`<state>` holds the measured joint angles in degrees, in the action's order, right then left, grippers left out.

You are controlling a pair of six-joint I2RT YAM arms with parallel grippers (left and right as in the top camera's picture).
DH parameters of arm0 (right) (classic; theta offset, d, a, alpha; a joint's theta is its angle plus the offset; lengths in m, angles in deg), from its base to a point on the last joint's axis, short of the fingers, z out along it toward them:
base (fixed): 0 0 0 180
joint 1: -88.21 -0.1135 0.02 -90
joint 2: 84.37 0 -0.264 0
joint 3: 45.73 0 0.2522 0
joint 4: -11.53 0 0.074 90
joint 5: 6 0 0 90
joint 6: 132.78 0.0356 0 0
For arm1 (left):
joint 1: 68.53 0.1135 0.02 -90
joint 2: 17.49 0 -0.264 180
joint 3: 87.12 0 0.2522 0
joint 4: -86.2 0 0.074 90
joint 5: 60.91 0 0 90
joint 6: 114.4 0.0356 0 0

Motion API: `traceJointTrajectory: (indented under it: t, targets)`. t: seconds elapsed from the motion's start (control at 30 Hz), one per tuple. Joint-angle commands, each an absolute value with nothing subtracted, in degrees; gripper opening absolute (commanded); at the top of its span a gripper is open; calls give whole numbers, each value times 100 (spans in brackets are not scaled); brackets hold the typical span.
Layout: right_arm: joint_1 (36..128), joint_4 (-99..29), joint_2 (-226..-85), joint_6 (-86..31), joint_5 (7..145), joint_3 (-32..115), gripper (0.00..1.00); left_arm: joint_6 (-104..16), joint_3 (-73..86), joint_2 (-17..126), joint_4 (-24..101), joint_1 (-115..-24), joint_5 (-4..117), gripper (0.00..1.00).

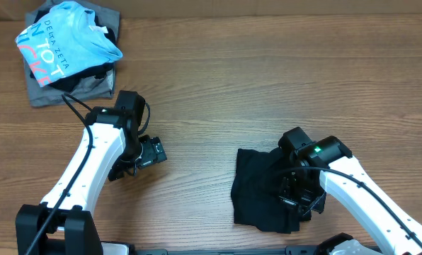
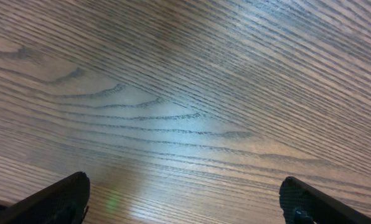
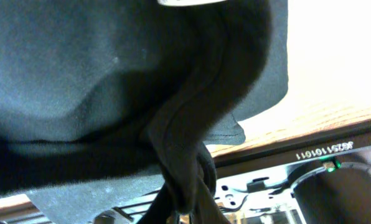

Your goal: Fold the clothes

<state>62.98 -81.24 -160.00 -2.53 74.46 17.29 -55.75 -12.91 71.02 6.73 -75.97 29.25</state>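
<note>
- Where the two fingers of the right gripper [image 3: 187, 198] meet, at the bottom of the right wrist view, they are clenched on a twisted ridge of a soft, thin, plain black T-shirt [image 3: 111, 74]. The fingers themselves are in view, with only their tips on the cloth.
- From that pinch the fabric rises in a thick rolled fold and spreads into a broad dark sheet that fills most of the wrist view. One hemmed corner hangs free at the right, with pale wood showing beyond it.
- Seen from overhead, the black T-shirt lies crumpled into a rough square on the near right part of the brown wood-grain table [image 1: 267, 71]. The right gripper is raised over the shirt's right portion, and the white right arm [image 1: 367, 202] reaches in from the lower right corner.
- The left gripper [image 2: 185, 199] has its black fingers [image 2: 55, 199] spread wide apart, released and holding nothing; only bare wood grain shows between the two tips.
- From overhead, the left gripper hangs over bare table left of centre, well apart from the black T-shirt, on the white left arm [image 1: 90, 163] that runs in from the lower left.
- In the far left corner, a light blue shirt printed DELTA ZETA [image 1: 62, 39] lies bunched on top of a grey garment [image 1: 44, 92], both well apart from the black T-shirt.
</note>
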Motion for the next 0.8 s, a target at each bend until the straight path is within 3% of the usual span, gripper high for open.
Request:
traceJointTrajectory:
  t: [0.0, 0.4, 0.77]
  targets:
    - [6272, -8113, -15961, -65, 7562, 1685, 4, -5481, -1302, 7102, 668, -7577, 2910, 100]
    - [6285, -9090, -15047, 1662, 8709, 2223, 4, -5484, -1302, 7102, 673, -7577, 2910, 100]
    - [6282, -8508, -14433, 2768, 9015, 1823, 4, -5484, -1302, 7102, 712, -7577, 2912, 100]
